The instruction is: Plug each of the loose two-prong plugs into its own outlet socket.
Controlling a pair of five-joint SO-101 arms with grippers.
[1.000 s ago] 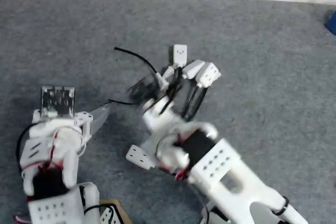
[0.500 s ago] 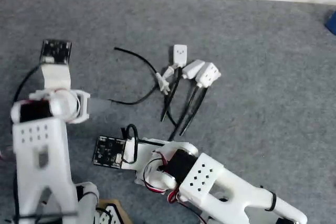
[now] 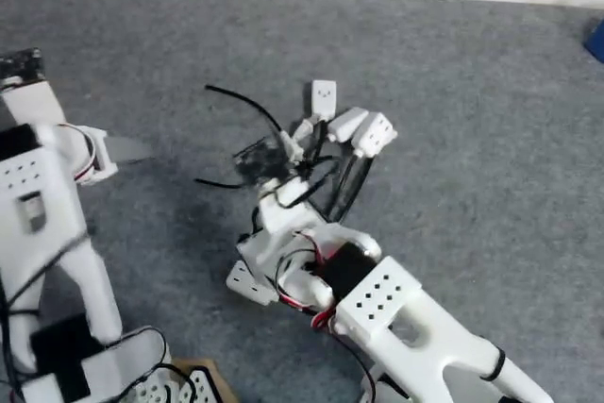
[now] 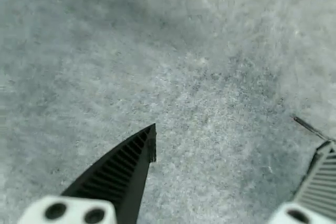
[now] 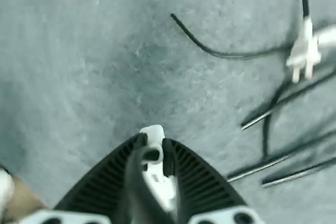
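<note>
Whether the right pincer (image 5: 153, 148) has a plug body between its jaws, and which way any prongs there would face, cannot be told. In the high view this pincer stands over the grey surface (image 3: 472, 63) at the near edge of a tangle of cords (image 3: 326, 200). It is just beside a loose plug (image 3: 293, 145), whose two prongs show plainly in the right wrist view.

Governing relation: the outlet sockets lie beyond the right pincer, farther from the arm's base and somewhat to its right.
- The upright socket (image 3: 324, 96) turns its two slots to the high camera.
- The angled socket (image 3: 376, 134) lies just beside a third white housing (image 3: 346, 123).
- The black cords run from these back toward the arm, roughly along the line of approach.
- A separate socket block (image 3: 249, 282) lies beside the right arm's base, behind the pincer.

The left pincer (image 4: 239, 145) hangs open with nothing between its jaws, well apart from the sockets — the right arm is the nearer one. Judgement: insertion calls for aligning a plug's prongs with one socket's slot pair before advancing.
</note>
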